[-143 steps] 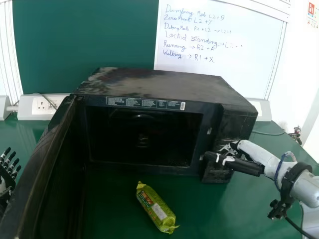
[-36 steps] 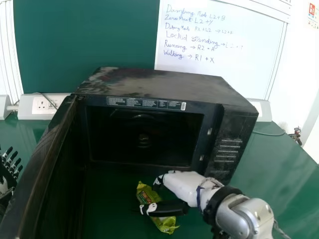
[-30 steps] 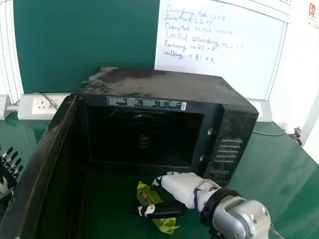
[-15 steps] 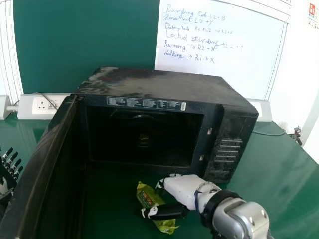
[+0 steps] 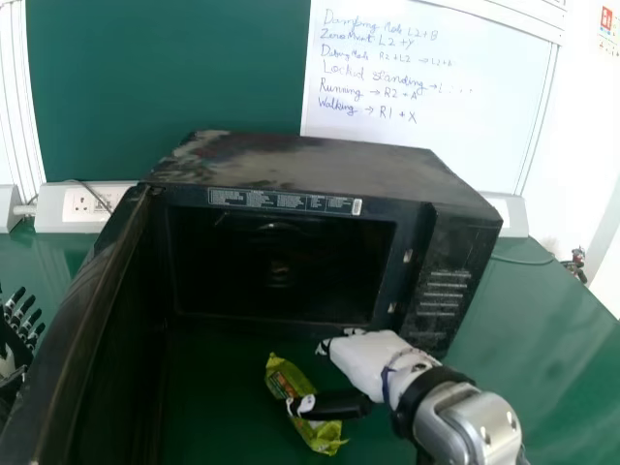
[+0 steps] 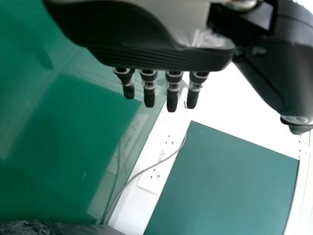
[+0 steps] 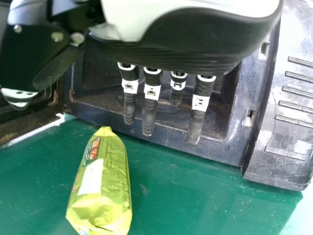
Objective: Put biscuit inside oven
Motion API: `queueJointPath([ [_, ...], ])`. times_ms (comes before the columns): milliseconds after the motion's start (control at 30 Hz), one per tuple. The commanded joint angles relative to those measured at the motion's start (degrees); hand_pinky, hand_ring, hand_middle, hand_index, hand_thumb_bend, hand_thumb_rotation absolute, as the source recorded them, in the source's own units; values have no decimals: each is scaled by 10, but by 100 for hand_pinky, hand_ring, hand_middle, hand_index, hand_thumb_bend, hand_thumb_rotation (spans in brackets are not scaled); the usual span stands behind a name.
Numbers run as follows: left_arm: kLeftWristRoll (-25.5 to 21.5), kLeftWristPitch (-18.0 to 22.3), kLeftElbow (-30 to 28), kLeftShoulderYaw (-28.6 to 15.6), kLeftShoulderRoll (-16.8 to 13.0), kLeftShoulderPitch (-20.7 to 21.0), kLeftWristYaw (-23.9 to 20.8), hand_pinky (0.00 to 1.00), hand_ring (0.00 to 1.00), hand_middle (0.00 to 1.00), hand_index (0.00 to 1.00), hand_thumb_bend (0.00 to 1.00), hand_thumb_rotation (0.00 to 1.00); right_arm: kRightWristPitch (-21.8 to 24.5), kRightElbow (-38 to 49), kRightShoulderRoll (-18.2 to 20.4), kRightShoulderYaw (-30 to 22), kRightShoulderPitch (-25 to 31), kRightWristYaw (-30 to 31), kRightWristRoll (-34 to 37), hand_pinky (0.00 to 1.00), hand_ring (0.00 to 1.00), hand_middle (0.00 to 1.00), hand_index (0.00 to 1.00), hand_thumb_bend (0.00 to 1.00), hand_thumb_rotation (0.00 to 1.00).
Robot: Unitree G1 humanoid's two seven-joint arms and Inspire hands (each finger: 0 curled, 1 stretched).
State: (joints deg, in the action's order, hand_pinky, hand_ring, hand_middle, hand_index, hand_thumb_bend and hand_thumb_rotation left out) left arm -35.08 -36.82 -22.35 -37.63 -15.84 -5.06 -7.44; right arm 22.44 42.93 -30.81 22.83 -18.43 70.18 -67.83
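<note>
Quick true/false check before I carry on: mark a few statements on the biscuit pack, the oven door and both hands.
1. The biscuit pack lies on the green table, in front of the oven. True.
2. The oven door is closed. False: the door stands open, on the robot's left.
3. The right hand has the pack gripped between thumb and fingers. False: its fingers are straight and hold nothing.
4. The left hand shows at the head view's left edge. True.
</note>
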Motion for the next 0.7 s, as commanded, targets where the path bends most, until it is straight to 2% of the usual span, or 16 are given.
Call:
queueJointPath([
  [0, -9, -4, -5, -8, -3, 6, -1, 76, 79, 81, 70, 57, 0, -17, -12, 9, -4, 11, -8, -17, 60, 70, 75, 81, 100, 48],
  [100, -12, -5, -6, -10, -3, 6, 0, 75, 79, 82, 73, 56, 0, -31, -23, 26, -2, 19, -5, -47, 57, 68, 74, 80, 100, 49],
  [233, -9, -2, -2, -8, -6, 3, 2, 75, 79, 82, 73, 56, 0, -37, -36, 60, -2, 28, 2, -81, 60, 70, 75, 80, 100, 47],
  [467, -6, -6, -14, -3, -6, 0, -6, 75, 78, 81, 74, 57, 0, -67, -55, 99, 4, 38, 8, -126, 57, 64, 71, 81, 100, 49],
  [600, -10, -7, -15, -4, -4, 1, -9, 75, 78, 80, 73, 56, 0, -85, -63, 117, 5, 46, 10, -154, 61, 69, 75, 82, 100, 51],
  [667, -11, -8, -16, -4, -5, 1, -9, 75, 78, 80, 73, 56, 0, -93, -65, 123, 4, 51, 11, -166, 60, 68, 75, 83, 100, 51],
])
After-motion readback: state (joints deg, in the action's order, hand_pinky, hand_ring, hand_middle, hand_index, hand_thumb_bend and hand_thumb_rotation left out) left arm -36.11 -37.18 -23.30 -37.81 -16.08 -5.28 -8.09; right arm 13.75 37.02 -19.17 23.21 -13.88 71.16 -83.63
